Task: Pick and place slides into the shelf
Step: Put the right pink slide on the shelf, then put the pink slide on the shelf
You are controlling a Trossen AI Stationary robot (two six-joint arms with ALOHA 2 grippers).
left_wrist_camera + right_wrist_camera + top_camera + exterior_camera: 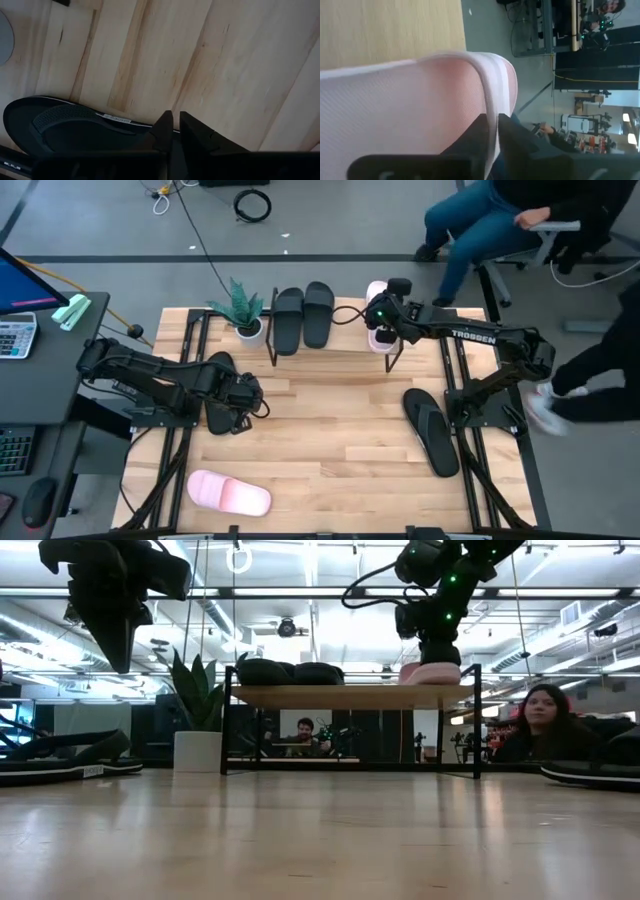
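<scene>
The shelf (pixel 340 345) stands at the table's far edge, and two black slides (pixel 302 317) lie side by side on its top board. A pink slide (pixel 430 673) lies at the board's right end, with my right gripper (pixel 494 131) shut on it from above. My left gripper (pixel 175 131) hangs shut above the table's left part, over a black slide (pixel 65 125) that lies flat on the wood; it touches nothing. Another black slide (pixel 432 430) lies on the table at the right, and a second pink slide (pixel 228 493) near the front left. My right gripper pinches a thin pink edge (pixel 492 107) of the slide between its two fingers; it looks like the strap's rim. The fingers come at a slant from above. The slide's sole (pixel 432 678) lies on the shelf's top board at the right end.
A potted plant (pixel 240 310) stands beside the shelf's left end. Bare wood lies in the table's middle (pixel 330 420). A desk with a calculator (pixel 15 335) is left of the table. A person sits beyond the far right corner (pixel 480 220).
</scene>
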